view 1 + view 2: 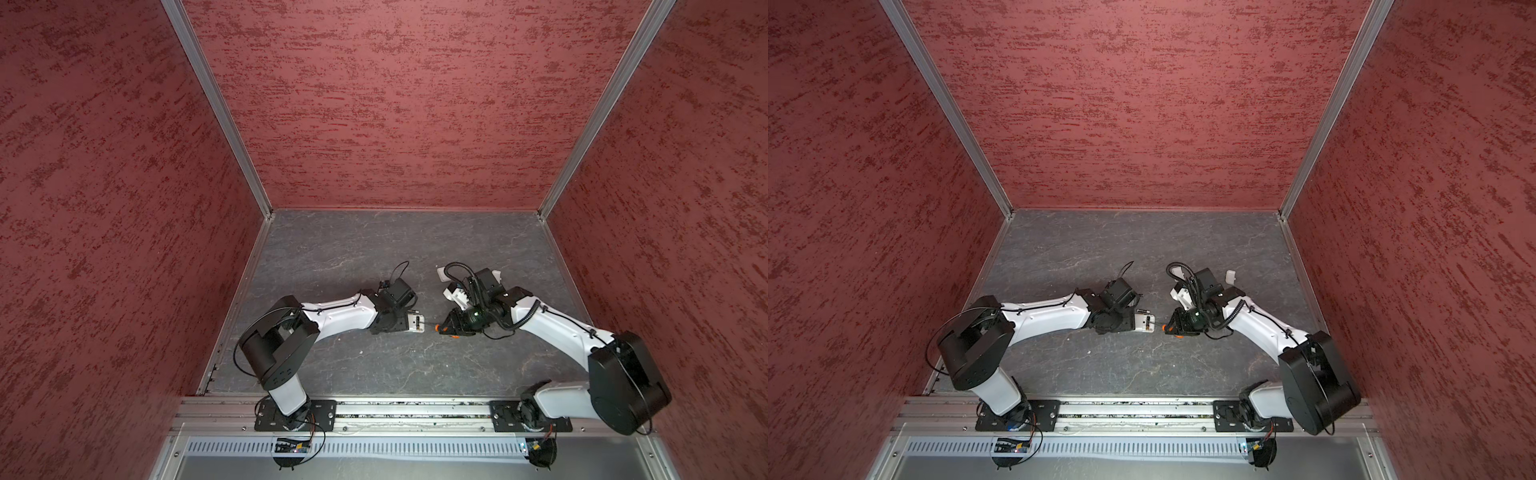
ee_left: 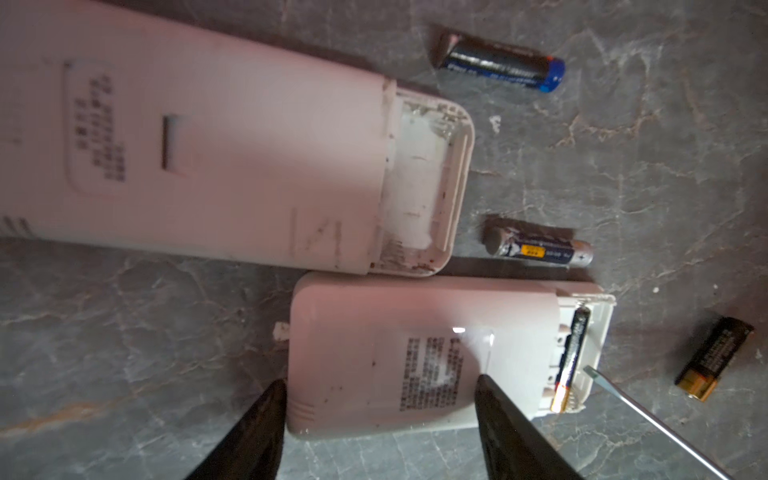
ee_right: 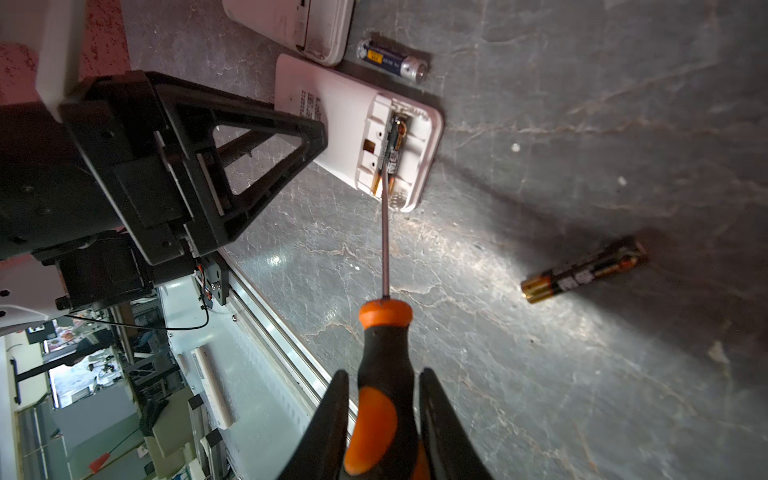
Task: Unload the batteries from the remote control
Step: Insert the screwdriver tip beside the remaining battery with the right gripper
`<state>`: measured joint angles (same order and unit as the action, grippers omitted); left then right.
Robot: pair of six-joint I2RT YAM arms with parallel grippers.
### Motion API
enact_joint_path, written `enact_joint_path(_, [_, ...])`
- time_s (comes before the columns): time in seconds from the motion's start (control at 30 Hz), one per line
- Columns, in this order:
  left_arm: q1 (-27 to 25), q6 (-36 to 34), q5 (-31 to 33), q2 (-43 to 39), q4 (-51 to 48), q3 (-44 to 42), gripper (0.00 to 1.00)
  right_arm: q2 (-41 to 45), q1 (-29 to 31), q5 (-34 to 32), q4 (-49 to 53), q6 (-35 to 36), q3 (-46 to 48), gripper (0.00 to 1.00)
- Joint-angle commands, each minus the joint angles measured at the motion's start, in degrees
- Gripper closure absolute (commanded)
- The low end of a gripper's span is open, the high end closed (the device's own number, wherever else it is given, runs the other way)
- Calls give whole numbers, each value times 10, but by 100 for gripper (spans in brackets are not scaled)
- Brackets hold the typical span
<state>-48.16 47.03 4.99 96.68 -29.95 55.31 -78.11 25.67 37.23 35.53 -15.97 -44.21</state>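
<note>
At the table's [image 1: 374, 249] middle the left hand [image 2: 382, 380] stands wide open over the small remote [image 2: 374, 324], whose bay [image 3: 411, 139] holds one battery [image 2: 571, 357], three loose batteries [image 2: 540, 249] close by, while the right hand [image 3: 384, 374] clamps the screwdriver [image 3: 384, 328], tip at the bay.

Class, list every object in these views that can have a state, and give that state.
larger remote: compartment open, empty
smaller remote: compartment open, one battery left
seated battery: in smaller remote's slot
blue battery: loose on table
yellow-labelled battery: loose on table
black-gold battery: loose on table
screwdriver: held, tip at smaller remote's compartment
right gripper: shut on screwdriver
left gripper: open, fingers apart at smaller remote's closed end
</note>
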Motion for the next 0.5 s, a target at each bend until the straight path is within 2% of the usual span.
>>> enact_joint_path(0.0, [-4, 10, 21, 34, -9, -10, 31, 3, -4, -18, 10, 21, -16, 100])
enact_joint_path(0.47, [0, -3, 11, 53, 1, -14, 34, -38, -4, -11, -40, 27, -3, 100])
